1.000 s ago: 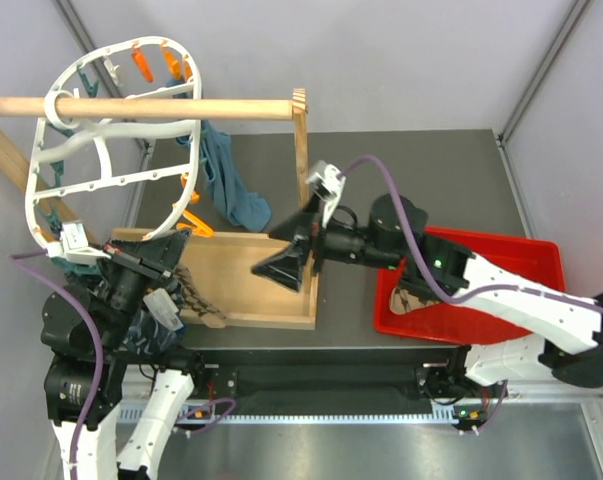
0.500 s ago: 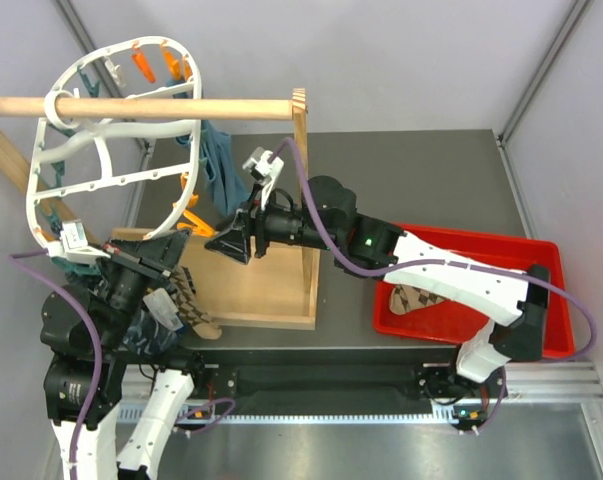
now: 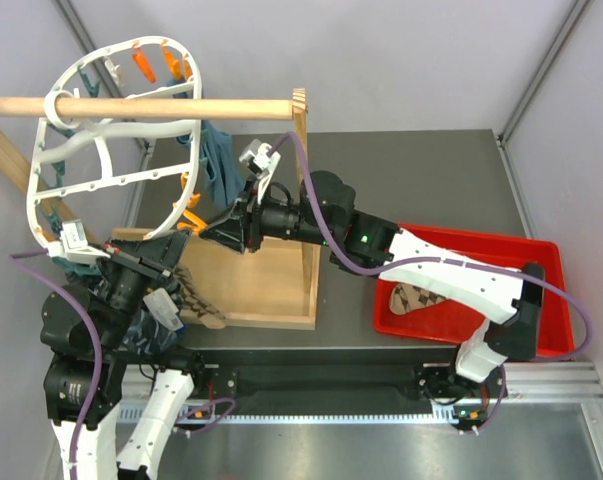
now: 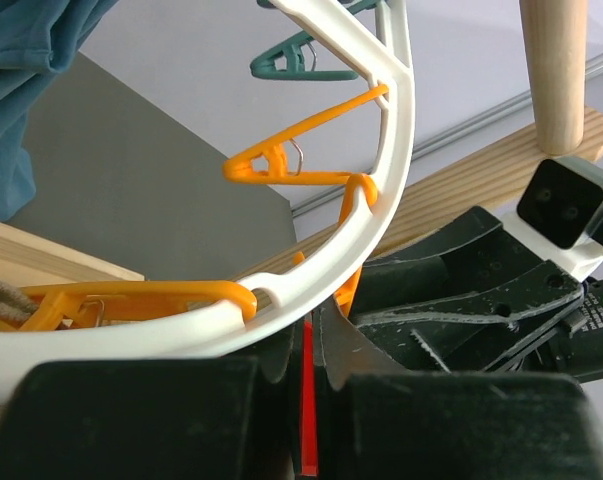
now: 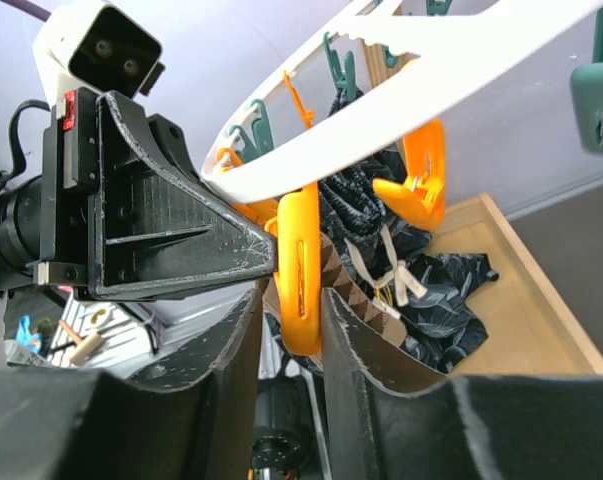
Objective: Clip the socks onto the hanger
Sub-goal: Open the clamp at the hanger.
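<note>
The white hanger (image 3: 116,181) hangs on the wooden rod at upper left, with orange and teal pegs along its rim. My left gripper (image 3: 171,262) sits just below the lower rim (image 4: 381,200). It is shut on an argyle sock (image 3: 196,300), which hangs from it and also shows behind the peg (image 5: 361,290). My right gripper (image 3: 213,232) reaches in from the right. Its fingers (image 5: 293,295) are closed on either side of an orange peg (image 5: 301,260) on the rim (image 5: 281,170). A second sock (image 3: 413,298) lies in the red tray (image 3: 541,250).
The wooden rod (image 3: 161,108) and its post (image 3: 301,150) stand over a shallow wooden tray (image 3: 271,290). A blue-green cloth (image 3: 226,185) hangs from the hanger beside the right arm. Dark patterned fabric (image 5: 441,290) lies under the left gripper.
My right arm has swung left from over the wooden tray to the hanger's rim, and its jaws have narrowed around the orange peg. My left gripper has stayed put with the sock.
</note>
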